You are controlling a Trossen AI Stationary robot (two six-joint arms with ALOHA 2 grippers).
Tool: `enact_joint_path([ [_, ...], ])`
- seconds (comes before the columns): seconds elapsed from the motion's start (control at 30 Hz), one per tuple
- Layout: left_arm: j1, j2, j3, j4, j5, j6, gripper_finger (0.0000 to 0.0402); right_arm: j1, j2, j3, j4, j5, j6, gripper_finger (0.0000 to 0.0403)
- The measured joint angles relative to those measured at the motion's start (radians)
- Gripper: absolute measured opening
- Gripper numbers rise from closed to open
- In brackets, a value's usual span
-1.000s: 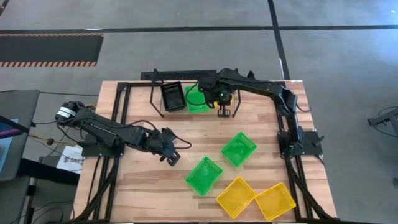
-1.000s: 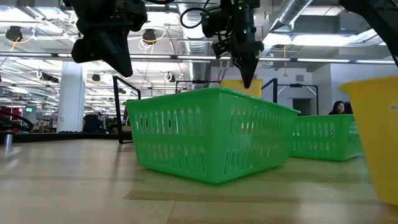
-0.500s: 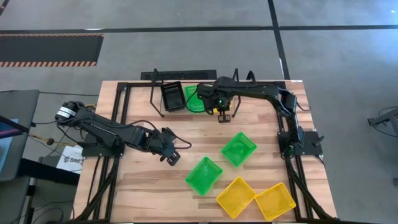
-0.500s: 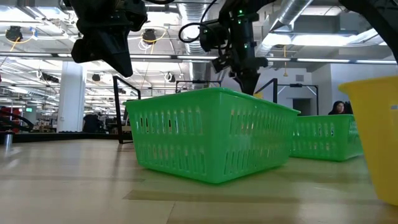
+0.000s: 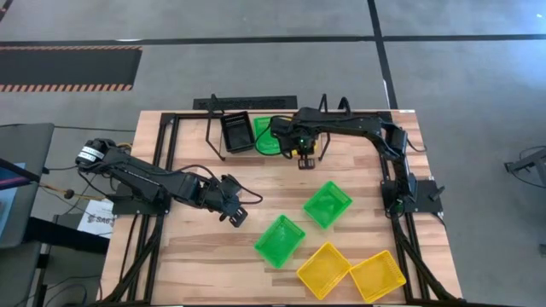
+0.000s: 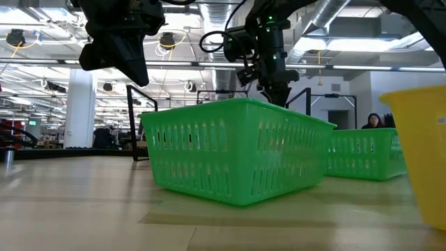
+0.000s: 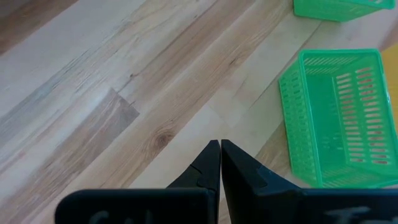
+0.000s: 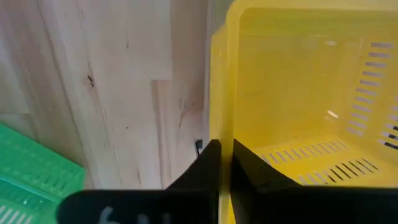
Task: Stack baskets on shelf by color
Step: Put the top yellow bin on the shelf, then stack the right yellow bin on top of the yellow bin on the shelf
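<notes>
My right gripper [image 5: 305, 159] stands over the right end of the shelf [image 5: 223, 153], at the table's far side, closed on a yellow basket [image 8: 298, 93] that the arm mostly hides from above. A black basket [image 5: 236, 132] and a green basket [image 5: 267, 136] sit on the shelf to its left. Two green baskets [image 5: 328, 203] [image 5: 280, 240] and two yellow baskets [image 5: 324, 269] [image 5: 377, 275] lie open side up on the table. My left gripper [image 5: 235, 213] hangs shut over bare wood at the table's left middle. My right gripper has the yellow basket's rim [image 8: 222, 124] on one side wall between its fingers, one finger inside the basket and one outside. The fingers come from above, pointing down. The basket sits level and open side up; I cannot tell whether its bottom rests on the shelf.
The shelf's black wire uprights [image 5: 213, 128] [image 5: 333, 107] stand at both its ends. Black frame rails [image 5: 166, 170] run along the table's left and right sides. Bare wood [image 5: 205, 256] lies at the near left of the table.
My right gripper has gone down toward the shelf with the yellow basket. In the low view the basket has sunk behind the near green basket's rim. My left arm has kept still.
</notes>
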Motion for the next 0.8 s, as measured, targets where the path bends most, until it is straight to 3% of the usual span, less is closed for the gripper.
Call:
enact_joint_path([
  [0.17, 0.000, 0.000, 0.000, 0.000, 0.000, 0.000, 0.0000, 0.002, 0.000, 0.000, -0.001, 0.001, 0.018, 0.0092],
  [0.43, 0.000, 0.000, 0.000, 0.000, 0.000, 0.000, 0.0000, 0.019, 0.000, 0.007, -0.022, 0.048, 0.020, 0.0127],
  [0.57, 0.000, 0.000, 0.000, 0.000, 0.000, 0.000, 0.0000, 0.034, 0.001, 0.084, -0.098, 0.126, 0.042, 0.0136],
  [0.8, 0.000, 0.000, 0.000, 0.000, 0.000, 0.000, 0.0000, 0.067, 0.000, 0.314, -0.224, 0.133, 0.193, 0.0136],
])
